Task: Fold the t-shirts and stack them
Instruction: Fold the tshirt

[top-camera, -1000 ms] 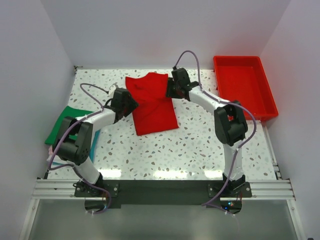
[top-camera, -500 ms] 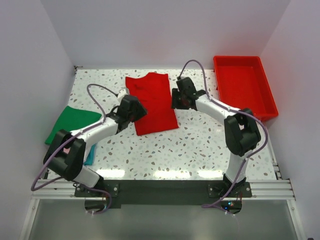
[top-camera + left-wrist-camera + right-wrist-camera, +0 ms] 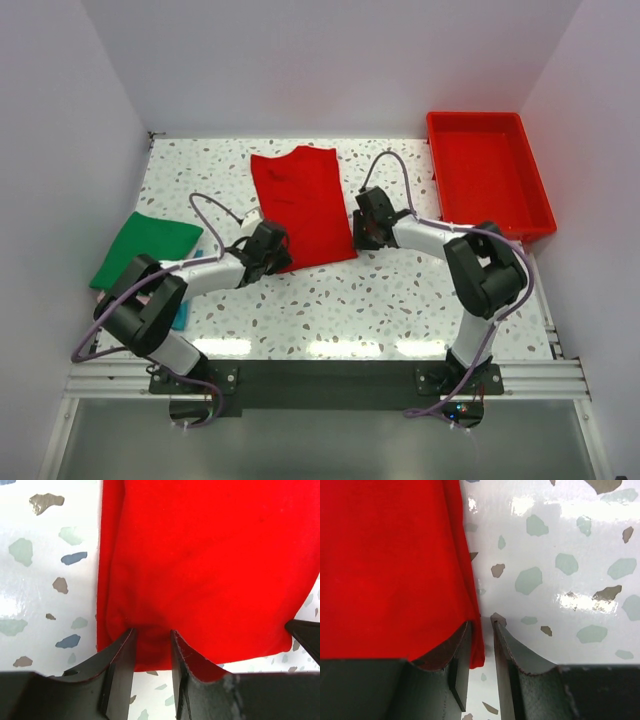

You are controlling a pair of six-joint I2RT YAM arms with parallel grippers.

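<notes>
The red t-shirt (image 3: pixel 305 200) lies flat on the speckled table (image 3: pixel 400 300), in the middle towards the far side. It is folded to a long shape, with its narrow end pointing to the arms.

The left gripper (image 3: pixel 268 248) is low at the near left corner of this shirt. In the left wrist view its two fingers (image 3: pixel 120 665) stand close together at the near edge of the shirt (image 3: pixel 200 555). The red cloth fills only the top of the gap between them, and the gripper (image 3: pixel 150 640) is still partly open, without a pinch on the shirt.

The right gripper (image 3: pixel 365 228) is low at the near right corner. In the right wrist view the jaws are also narrow, and the edge of the shirt (image 3: pixel 385 555) hangs between the fingers (image 3: pixel 507 670), against the left one. A thin line of table shows beside the cloth, so I cannot tell if this gripper (image 3: pixel 481 630) really clamps it.

A green t-shirt (image 3: pixel 145 248) lies folded at the left side of the table, well apart from the red one. A red tray (image 3: pixel 490 170) stands at the far right.
</notes>
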